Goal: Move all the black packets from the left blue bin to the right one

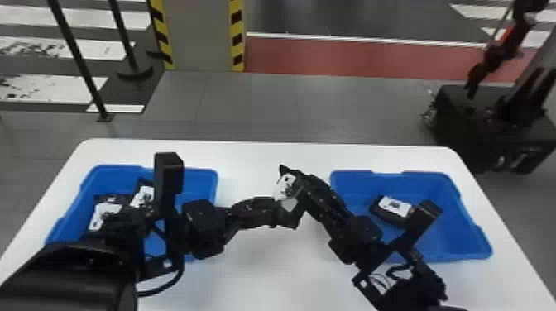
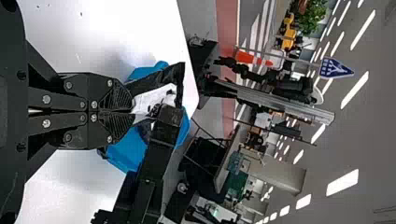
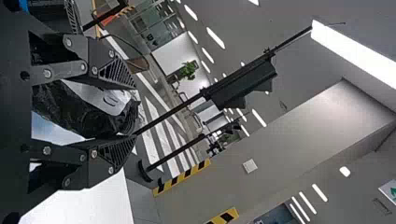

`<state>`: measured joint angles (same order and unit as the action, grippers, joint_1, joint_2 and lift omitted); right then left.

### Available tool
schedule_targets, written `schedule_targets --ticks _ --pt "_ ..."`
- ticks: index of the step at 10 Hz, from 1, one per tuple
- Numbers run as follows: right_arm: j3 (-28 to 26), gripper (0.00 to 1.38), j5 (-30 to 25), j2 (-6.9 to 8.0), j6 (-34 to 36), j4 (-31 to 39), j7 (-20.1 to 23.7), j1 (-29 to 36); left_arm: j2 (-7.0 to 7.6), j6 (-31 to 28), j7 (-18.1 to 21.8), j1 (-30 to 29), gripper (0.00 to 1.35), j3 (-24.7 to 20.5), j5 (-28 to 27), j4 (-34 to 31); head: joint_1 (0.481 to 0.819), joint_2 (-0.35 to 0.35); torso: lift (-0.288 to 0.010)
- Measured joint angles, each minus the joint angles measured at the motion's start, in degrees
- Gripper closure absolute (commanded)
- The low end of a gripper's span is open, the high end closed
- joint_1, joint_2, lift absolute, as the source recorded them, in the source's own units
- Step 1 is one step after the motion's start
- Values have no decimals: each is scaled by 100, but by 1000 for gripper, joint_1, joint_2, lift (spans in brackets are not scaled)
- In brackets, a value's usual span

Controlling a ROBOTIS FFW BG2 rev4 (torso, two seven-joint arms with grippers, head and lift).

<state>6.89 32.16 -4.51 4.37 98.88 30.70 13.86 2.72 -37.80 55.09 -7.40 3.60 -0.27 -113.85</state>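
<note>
Holding a black packet (image 1: 285, 186) above the stretch of counter (image 1: 256, 157) between the two bins, your left claw (image 1: 281, 213) is keeping its fingers closed on one edge of it. In the left wrist view, the packet's white label is showing just beyond the fingertips of that claw (image 2: 133, 112).

Your right claw (image 1: 302, 192) is meeting it from the other side. In the right wrist view, the fingers of that claw (image 3: 128, 112) are only partly open, with the same packet lying between them (whether both are pressing on it, you cannot tell from here).

On your left, the left blue bin (image 1: 202, 180) is still holding packets: two white labels are showing, one on a nearer packet (image 1: 103, 213) and one on a farther packet (image 1: 142, 198), both lying near your left arm, which is hiding part of the bin. You cannot be sure how many are lying there in all. On your right, the right blue bin (image 1: 449, 215) is holding one black packet with a white label (image 1: 395, 206), lying toward its inner side, while your right arm's bracket is covering part of the view beside it.

Beyond the counter, a striped column (image 1: 200, 37) is standing on the floor, and a dark machine with an arm (image 1: 492, 128) is sitting off to the right.
</note>
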Motion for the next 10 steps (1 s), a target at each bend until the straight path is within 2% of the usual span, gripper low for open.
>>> schedule_targets --ticks 2,3,4,5,6,8,10 --pt "5 1276 -8 36 -3 -59 151 1 -3 31 -7 7 1205 -15 1 22 695 -42 -110" --pt "5 1276 -13 61 -48 -90 187 5 -15 64 -14 -3 1044 -36 15 47 695 -39 -110" --pt "5 1276 22 76 -151 -119 187 5 -32 97 -70 -30 611 -68 46 87 695 -38 -110" --pt "-12 1276 108 77 -255 -138 182 0 -48 179 -170 -100 246 -128 104 127 695 -38 -110" --pt "-131 1276 186 69 -357 -135 182 -15 -75 366 -241 -238 82 -288 139 148 695 -39 -110" --pt "-613 1276 116 7 -409 -63 120 -67 -105 834 -245 -521 153 -688 218 135 695 -57 -110" --pt "-1034 1276 5 -209 -486 -242 -194 -231 -138 1086 -244 -852 157 -1213 275 -160 695 -76 -110"
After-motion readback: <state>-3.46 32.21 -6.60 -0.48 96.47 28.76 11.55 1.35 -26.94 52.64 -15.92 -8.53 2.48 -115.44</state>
